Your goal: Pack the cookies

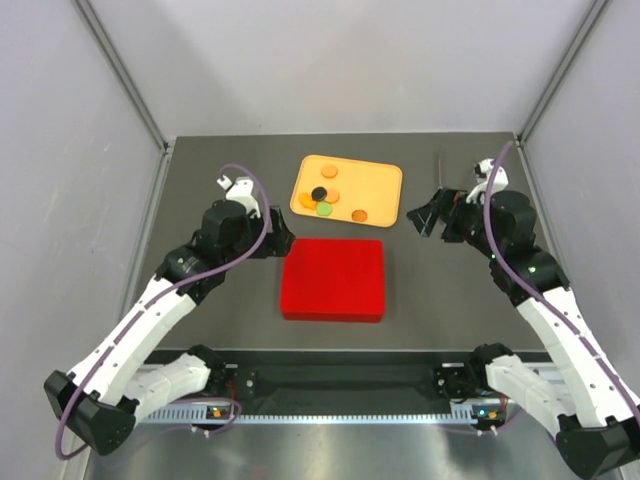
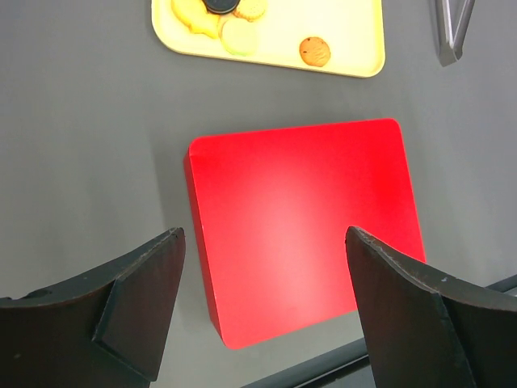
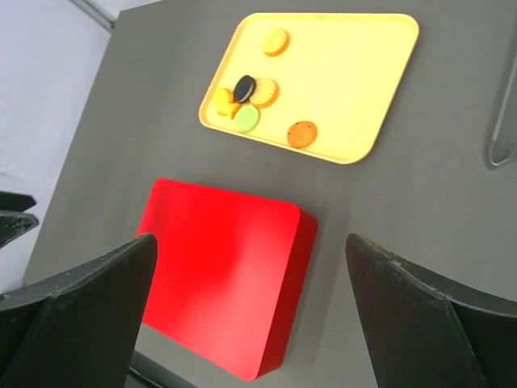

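Note:
Several cookies lie on a yellow tray (image 1: 375, 190) at the back centre: orange ones (image 1: 329, 172), a black one (image 1: 319, 193) and a green one (image 1: 324, 209). They also show in the right wrist view (image 3: 303, 133) and at the top of the left wrist view (image 2: 315, 51). A closed red box (image 1: 333, 279) sits in front of the tray. My left gripper (image 1: 285, 232) is open and empty, left of the tray and above the box's left side (image 2: 265, 234). My right gripper (image 1: 425, 218) is open and empty, right of the tray (image 3: 250, 238).
Metal tongs (image 1: 438, 168) lie on the dark table right of the tray, also in the left wrist view (image 2: 451, 32) and the right wrist view (image 3: 501, 129). Grey walls enclose the table on the left, back and right.

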